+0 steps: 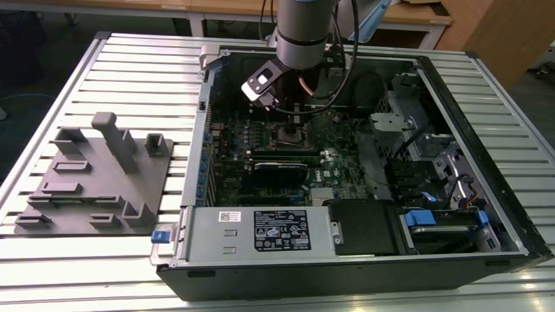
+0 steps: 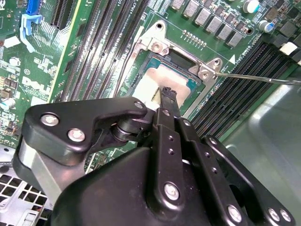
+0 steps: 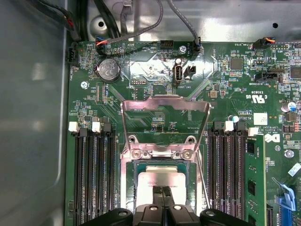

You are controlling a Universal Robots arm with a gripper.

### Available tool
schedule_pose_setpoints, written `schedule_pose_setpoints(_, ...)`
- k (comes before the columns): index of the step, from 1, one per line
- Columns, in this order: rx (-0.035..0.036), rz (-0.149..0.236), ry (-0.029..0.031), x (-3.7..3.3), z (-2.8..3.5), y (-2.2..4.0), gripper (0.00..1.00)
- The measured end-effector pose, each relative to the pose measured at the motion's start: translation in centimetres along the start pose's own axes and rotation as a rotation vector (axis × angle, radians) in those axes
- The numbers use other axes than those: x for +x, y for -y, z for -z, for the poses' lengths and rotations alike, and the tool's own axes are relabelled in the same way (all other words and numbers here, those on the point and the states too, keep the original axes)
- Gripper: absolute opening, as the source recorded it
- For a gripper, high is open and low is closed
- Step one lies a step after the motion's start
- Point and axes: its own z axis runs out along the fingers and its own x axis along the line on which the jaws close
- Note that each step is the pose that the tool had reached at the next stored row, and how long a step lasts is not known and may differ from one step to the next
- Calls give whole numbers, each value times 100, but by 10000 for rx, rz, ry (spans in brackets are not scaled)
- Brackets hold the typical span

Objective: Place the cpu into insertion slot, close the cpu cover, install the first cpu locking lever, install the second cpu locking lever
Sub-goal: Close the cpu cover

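cpu [image 3: 161, 180] in insertion slot [image 3: 128, 184]; cpu cover [image 3: 164, 104] open.

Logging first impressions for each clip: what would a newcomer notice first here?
The arm reaches into an open computer case on a slatted table. Its gripper is shut and poised right over the cpu, which sits in the insertion slot. The cpu cover stands raised open next to the slot, and a grey fixture tray lies to the exterior view's left of the case.
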Motion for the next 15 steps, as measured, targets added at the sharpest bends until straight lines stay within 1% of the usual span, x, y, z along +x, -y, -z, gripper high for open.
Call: schedule_pose_setpoints(15, 0, 0, -1, 2, 119, -4, 10)
